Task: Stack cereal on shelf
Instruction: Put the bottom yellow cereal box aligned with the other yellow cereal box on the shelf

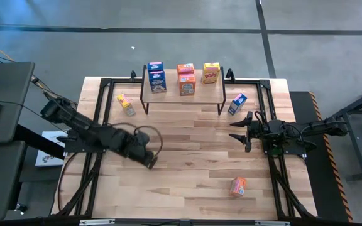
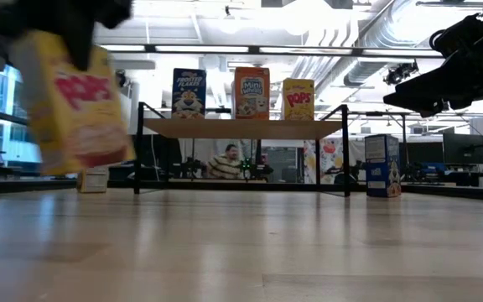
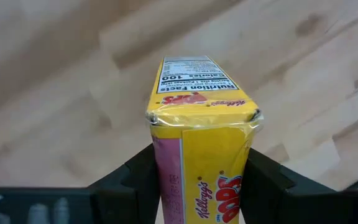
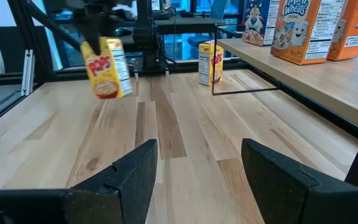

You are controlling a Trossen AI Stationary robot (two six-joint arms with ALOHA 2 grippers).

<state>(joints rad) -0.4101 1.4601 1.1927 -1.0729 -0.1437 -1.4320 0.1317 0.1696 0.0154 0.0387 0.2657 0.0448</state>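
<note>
We counted cereal boxes. On the shelf (image 1: 182,90): 2 blue (image 1: 156,76), 2 orange (image 1: 186,79), 1 yellow (image 1: 210,73), so 5 up top. On the table (image 1: 187,163): 1 yellow (image 1: 126,104) just left of the shelf, 1 blue (image 1: 237,103) just right of it, 1 orange (image 1: 238,186) near the front edge, right side. A 9th box, yellow Pops (image 3: 201,149), was clamped in the left gripper (image 1: 148,159), lifted off the wood, front-left of the shelf. Right gripper (image 1: 240,131) sat empty w/ fingers spread, right of centre, near the blue box. A person (image 2: 225,162) was seated in the bkgd.
</note>
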